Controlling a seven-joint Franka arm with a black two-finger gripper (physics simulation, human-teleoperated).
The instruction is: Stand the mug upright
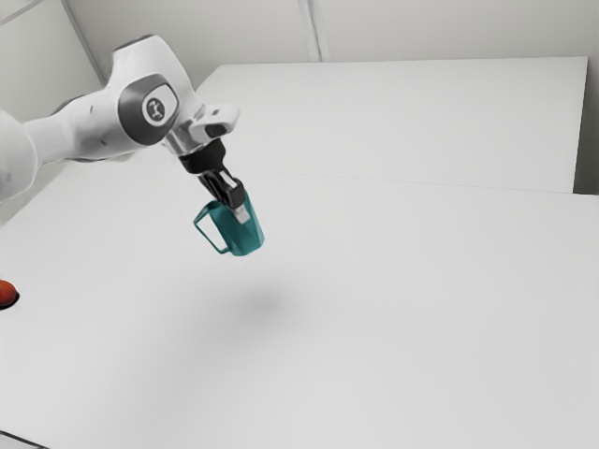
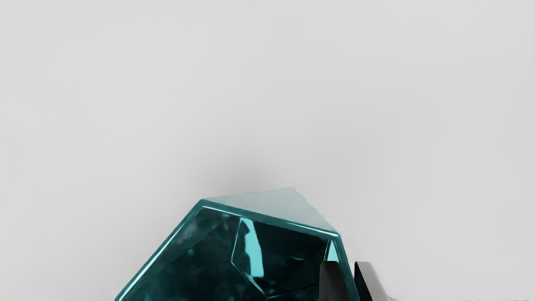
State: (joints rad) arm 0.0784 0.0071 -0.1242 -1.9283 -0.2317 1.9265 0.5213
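Observation:
The gripper (image 1: pixel 240 211) is high over the table, shut on the wall of the teal mug (image 1: pixel 247 238). The faceted mug hangs tilted in the air, its handle toward the exterior view's left and its base low, with a soft shadow on the table beneath. In the wrist view the gripper (image 2: pixel 350 269) has one finger inside the mug (image 2: pixel 200 259) and the other outside, with the wall near the rim between them. The open mouth faces the wrist camera; part of the mug is cut off by the frame.
A red-orange round object (image 1: pixel 7 293) sits on something dark at the exterior view's left edge. A dark-edged item (image 1: pixel 21 440) shows at the lower left corner. The white table (image 1: pixel 402 318) extends below and beyond the mug.

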